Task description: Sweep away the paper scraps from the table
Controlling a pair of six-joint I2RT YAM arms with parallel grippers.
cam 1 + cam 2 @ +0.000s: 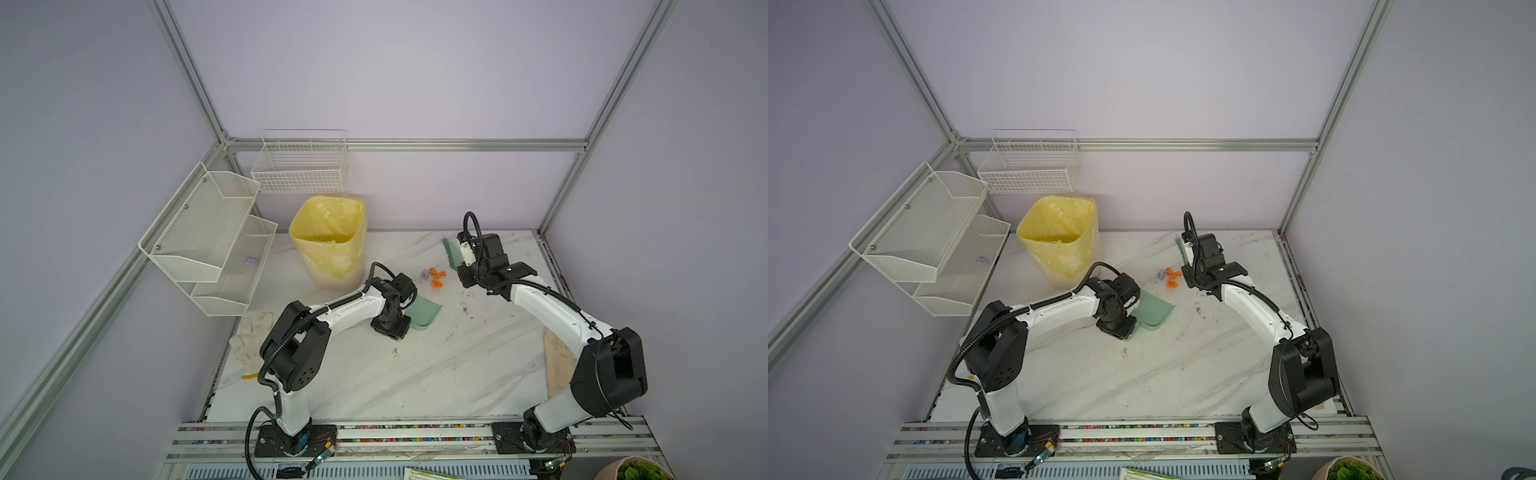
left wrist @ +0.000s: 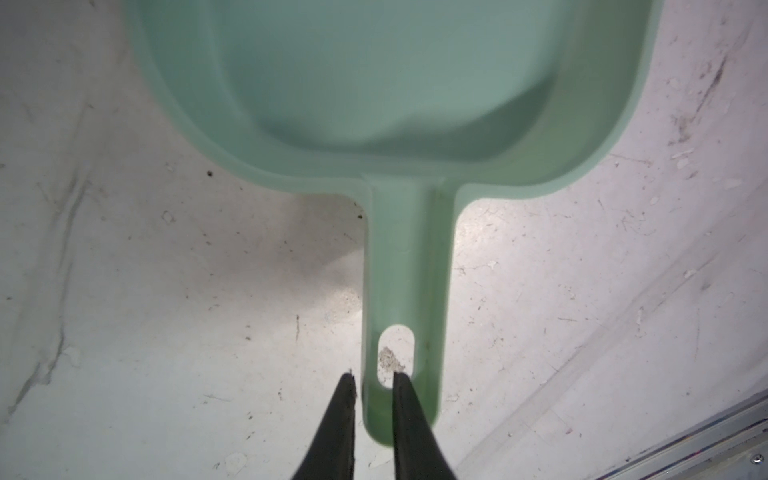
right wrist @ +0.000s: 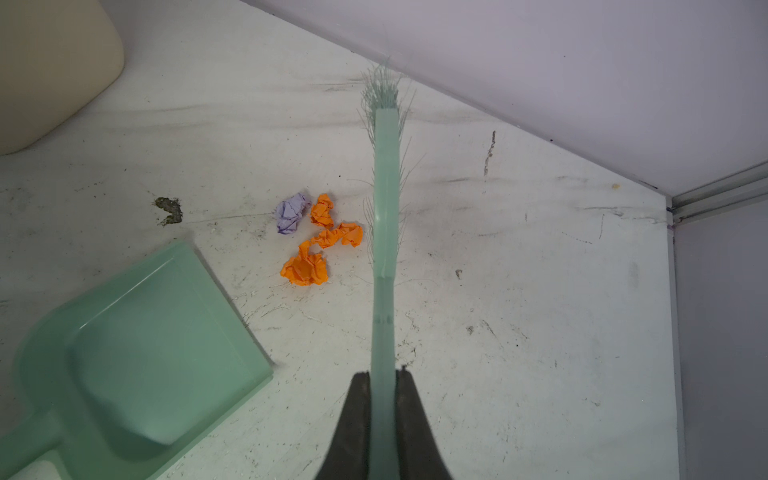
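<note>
Currently on the bench [image 1: 415,382]: four paper scraps [image 3: 332,239] in one cluster, three orange plus one lilac wad [image 3: 292,217], toward the far edge, roughly mid-width. A fifth scrap [image 1: 250,260], lilac, sits in the mesh shelf [image 1: 208,232] off the far left corner. Also one dustpan [image 1: 424,312], one brush [image 3: 384,199], one yellow-lined bin [image 1: 330,241] at the far left corner and one white glove [image 1: 249,340] at the left edge.

Left end effector [image 2: 374,376]: nearly closed, pinching one side rail of the dustpan handle at its end, with one finger at the hanging hole. Pan lies on the bench with its mouth facing the cluster, near but not touching.

Right end effector [image 3: 382,374]: clenched on the brush handle. Brush head is on the right-edge side of the cluster, bristles just beside the nearest orange wad. Can't tell whether they touch it or the bench.
</note>
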